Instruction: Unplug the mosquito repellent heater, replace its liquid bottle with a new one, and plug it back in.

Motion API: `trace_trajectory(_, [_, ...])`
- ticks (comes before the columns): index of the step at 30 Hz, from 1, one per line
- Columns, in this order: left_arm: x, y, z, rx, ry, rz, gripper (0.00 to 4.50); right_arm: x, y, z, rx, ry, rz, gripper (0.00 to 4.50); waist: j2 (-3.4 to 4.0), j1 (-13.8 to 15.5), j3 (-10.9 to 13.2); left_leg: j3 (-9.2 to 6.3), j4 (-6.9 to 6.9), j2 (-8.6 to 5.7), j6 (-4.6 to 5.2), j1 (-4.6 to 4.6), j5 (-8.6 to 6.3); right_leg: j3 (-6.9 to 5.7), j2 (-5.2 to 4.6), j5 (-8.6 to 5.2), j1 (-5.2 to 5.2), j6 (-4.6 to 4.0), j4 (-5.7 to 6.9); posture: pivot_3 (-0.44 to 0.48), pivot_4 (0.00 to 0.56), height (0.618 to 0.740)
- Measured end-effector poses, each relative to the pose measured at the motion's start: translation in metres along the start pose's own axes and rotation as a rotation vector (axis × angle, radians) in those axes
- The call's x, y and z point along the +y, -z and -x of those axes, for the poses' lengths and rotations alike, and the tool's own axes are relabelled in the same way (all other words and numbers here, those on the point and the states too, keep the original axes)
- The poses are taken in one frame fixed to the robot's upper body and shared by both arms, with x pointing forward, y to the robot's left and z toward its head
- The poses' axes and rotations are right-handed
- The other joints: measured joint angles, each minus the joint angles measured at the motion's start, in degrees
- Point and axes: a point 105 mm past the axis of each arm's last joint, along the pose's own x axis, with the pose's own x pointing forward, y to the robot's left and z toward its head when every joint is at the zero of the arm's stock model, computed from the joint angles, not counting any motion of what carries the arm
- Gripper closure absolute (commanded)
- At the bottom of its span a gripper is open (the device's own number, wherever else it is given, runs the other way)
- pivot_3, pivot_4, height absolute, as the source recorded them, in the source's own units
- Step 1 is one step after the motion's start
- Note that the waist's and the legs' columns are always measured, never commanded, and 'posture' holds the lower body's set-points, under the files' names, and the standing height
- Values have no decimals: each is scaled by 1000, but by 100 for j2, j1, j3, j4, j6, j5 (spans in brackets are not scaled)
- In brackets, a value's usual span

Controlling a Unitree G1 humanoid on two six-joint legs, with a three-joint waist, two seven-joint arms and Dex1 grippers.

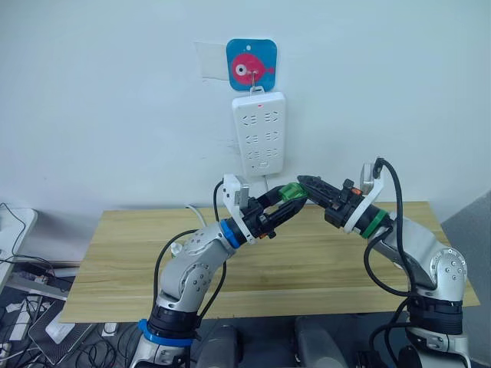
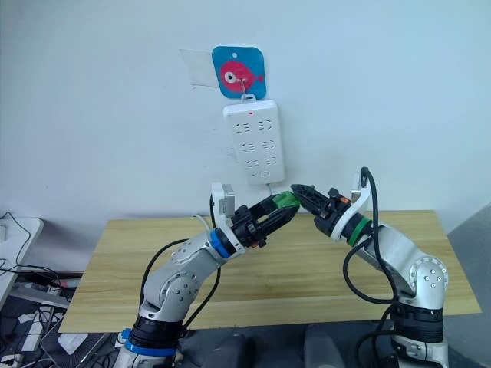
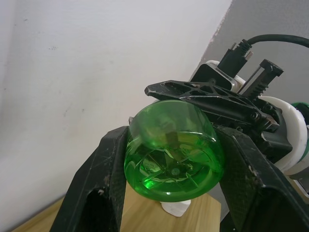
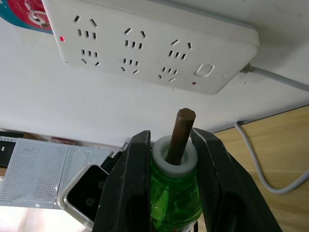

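The green liquid bottle (image 3: pixel 174 154) is clamped at its base by the left claw (image 1: pixel 290 201) and at its neck by the right claw (image 1: pixel 307 184), above the table's (image 1: pixel 138 253) far edge. If either grip is released unevenly, the bottle could be dropped or its wick (image 4: pixel 180 133) snapped.

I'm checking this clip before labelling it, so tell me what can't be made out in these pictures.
- Green bottle: in the head views both grippers' fingers cover most of it.
- Bottle's liquid level: unreadable in the left wrist view, which faces its base.
- Small white object on the table: mostly hidden behind the bottle, identity unclear.
- Power strip: cable runs off the right wrist view's edge.
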Motion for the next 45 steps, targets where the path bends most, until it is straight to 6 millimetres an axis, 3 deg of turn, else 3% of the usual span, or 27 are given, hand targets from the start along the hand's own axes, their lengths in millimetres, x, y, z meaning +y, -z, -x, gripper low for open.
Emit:
trace_trajectory(1, [0,0,0,1,3,-2,2228,0,0,0,1,-2,3,3639,0,1,0,1,0,0,0,0,0,0,0,0,0,0,-1,-58,182,740])
trace_trajectory(8, [3,5,6,78,15,-97,0,9,-5,3,63,-23,223,3639,-1,5,1,1,0,4,0,1,0,0,9,0,1,0,-2,-65,182,740])
trace_trajectory(12, [9,1,14,152,38,-196,0,6,-11,6,110,7,472,3639,-1,4,2,-2,-1,9,0,1,0,-2,16,-1,1,0,-4,-70,182,740])
trace_trajectory(16, [10,-4,20,208,84,-265,0,-9,-4,5,165,54,737,3639,-2,6,2,0,-3,10,0,0,0,-1,16,-1,0,0,-14,-75,183,740])
trace_trajectory(24, [4,3,19,274,159,-338,0,-27,-7,0,101,95,1008,3639,-3,17,3,-5,-5,9,-1,-5,-1,-2,10,1,2,0,-36,-78,182,740])
trace_trajectory(30, [5,4,19,288,150,-353,0,-64,-18,9,64,246,1284,3639,-3,22,3,-5,-9,8,-2,-5,0,-3,9,1,4,0,-43,-72,178,740])
trace_trajectory(38, [3,5,16,275,150,-384,0,-130,-34,18,-14,488,1326,3639,-4,24,2,-3,-9,9,-5,2,1,-1,9,3,7,-4,-38,-59,171,740])
trace_trajectory(41, [3,9,18,288,150,-379,0,-156,-30,23,-3,553,1301,3639,-3,27,2,0,-9,8,-5,3,1,2,8,3,7,-4,-37,-46,168,740])
trace_trajectory(45, [3,12,21,303,148,-377,0,-176,-31,30,-10,608,1294,3639,-3,33,2,1,-8,6,-5,3,1,2,7,3,7,-5,-35,-46,168,740])
